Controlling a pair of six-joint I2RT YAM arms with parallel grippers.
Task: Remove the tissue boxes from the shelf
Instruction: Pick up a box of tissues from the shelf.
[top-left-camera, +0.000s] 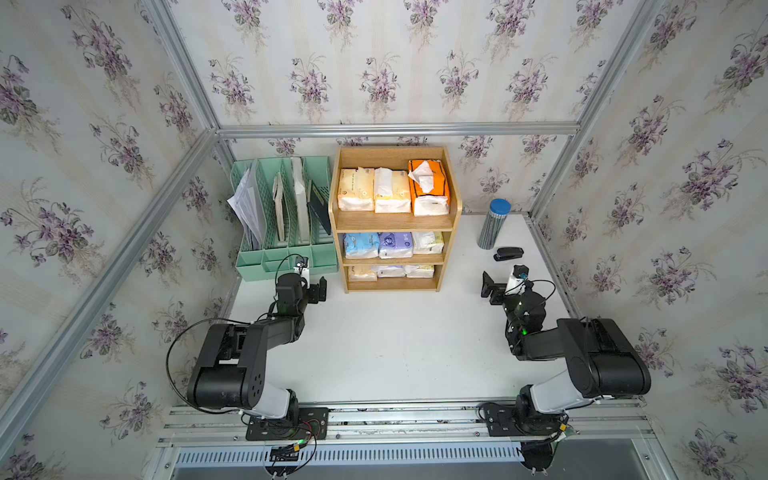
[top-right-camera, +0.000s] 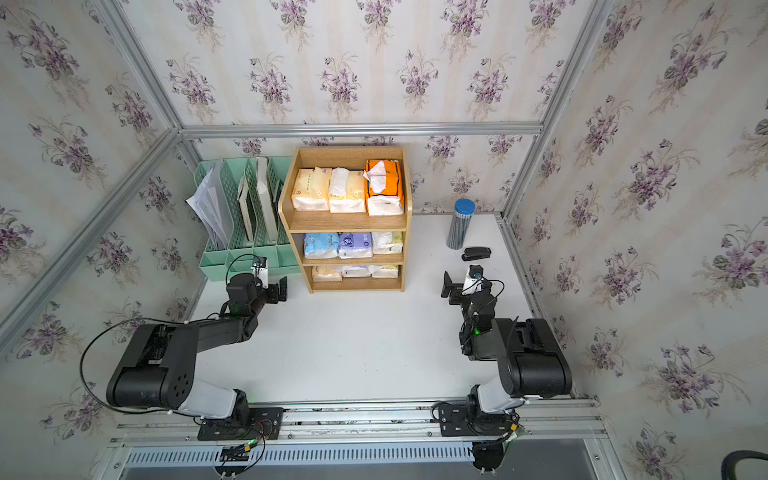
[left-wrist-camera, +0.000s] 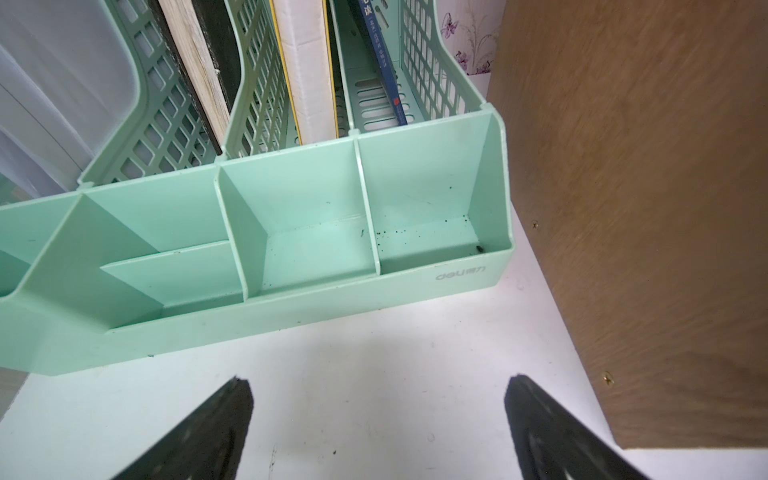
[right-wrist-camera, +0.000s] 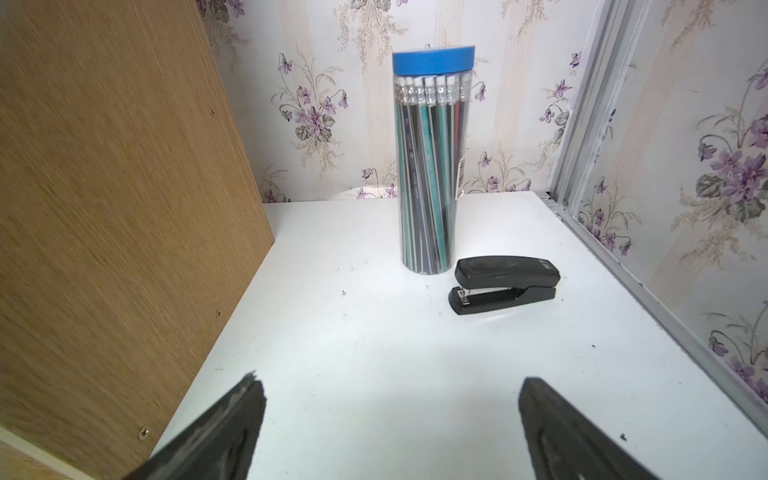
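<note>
Covering cell on three sides, floral wallpaper (top-left-camera: 374, 62) is seen in both top views, edged by aluminium rails (top-left-camera: 395, 129); white tabletop (top-left-camera: 395, 345) laid beneath. Shelf (top-left-camera: 395, 224) is set against back wall, with tissue boxes (top-left-camera: 395, 244) packed three per tier, all inside. Left gripper (top-left-camera: 318, 291) is parked near shelf's lower left corner, right gripper (top-left-camera: 490, 291) well apart on opposite side.

Left wrist view: jaws spread, nothing held; green organizer (left-wrist-camera: 291, 299) ahead, shelf side panel alongside.

Right wrist view: jaws spread, empty; pencil tube (right-wrist-camera: 432, 166) and stapler (right-wrist-camera: 505, 284) ahead.
</note>
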